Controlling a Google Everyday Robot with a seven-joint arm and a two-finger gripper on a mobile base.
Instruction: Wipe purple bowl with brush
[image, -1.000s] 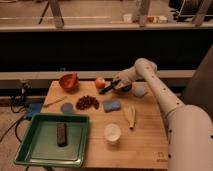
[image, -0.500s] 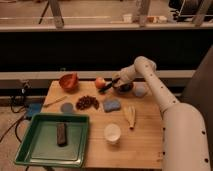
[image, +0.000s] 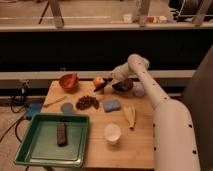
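Since wiping needs the bristle end free, the gripper (image: 111, 81) hangs over the far side of the tabletop (image: 137, 147), its fingers pinching the brush (image: 102, 88) by one end. The dark head angles toward eight o'clock, away from the purple bowl (image: 123, 86), which sits just beside the gripper at its three o'clock. I judge the head must swing over that rim before any wiping counts. An apple (image: 98, 80) sits at the brush's eleven o'clock. Counted: two bowls, the purple one and an orange-red bowl (image: 68, 81); one brush, one apple, one blue sponge (image: 112, 105), one white cup (image: 112, 133), and one green tray (image: 30, 152) holding one dark bar (image: 61, 134).
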